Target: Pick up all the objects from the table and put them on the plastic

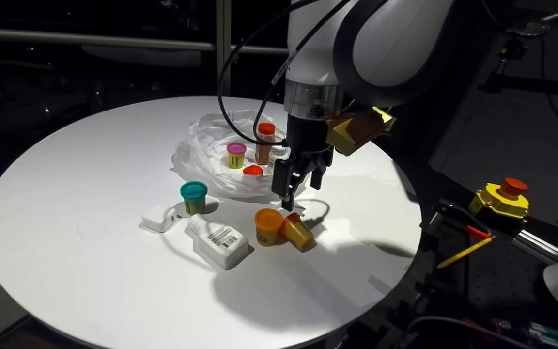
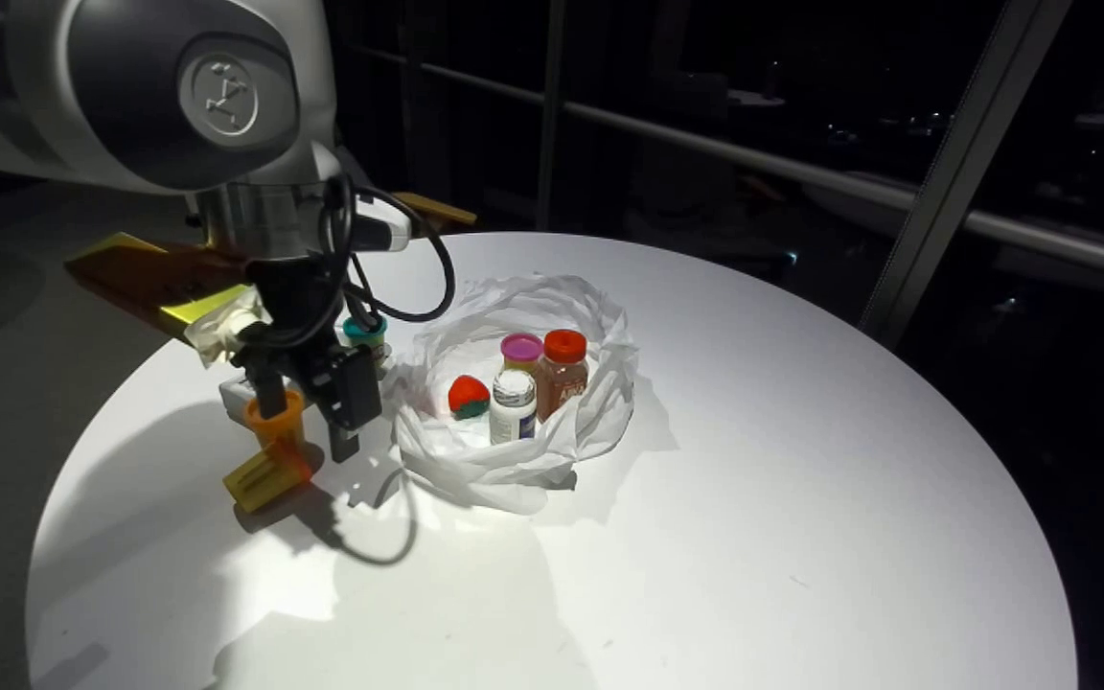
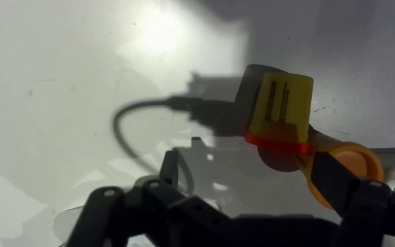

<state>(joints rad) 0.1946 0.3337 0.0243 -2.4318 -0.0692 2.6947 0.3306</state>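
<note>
"How does the hand stand?"

"The black two-fingered gripper [image 3: 247, 164] hangs over the round white table [image 1: 90, 145], fingers well apart."

"What's near it?"

"A tapered yellow plastic tub with a red lid [image 3: 284, 103], tipped on its side, lid end right beside an upright, round plastic tub with an orange lid [image 1: 268, 228]. Whether they touch, I can't tell."

"And farther off?"

"A flat-sided white plastic bottle [image 1: 223, 244] lies label up. Near its neck are an upright green plastic tub with a teal lid [image 1: 194, 199] and a small white box [image 1: 159, 218]. All five are on the table itself."

"And the plastic?"

"A crumpled, translucent white plastic bag [image 2: 490, 481], spread open on the table. Inside: a yellow plastic tub with a pink lid [image 1: 236, 159], a clear jar with a red lid [image 2: 562, 381] and brown contents, a small round white jar [image 2: 512, 420], and a red, green-ended strawberry [image 2: 468, 395]."
</note>
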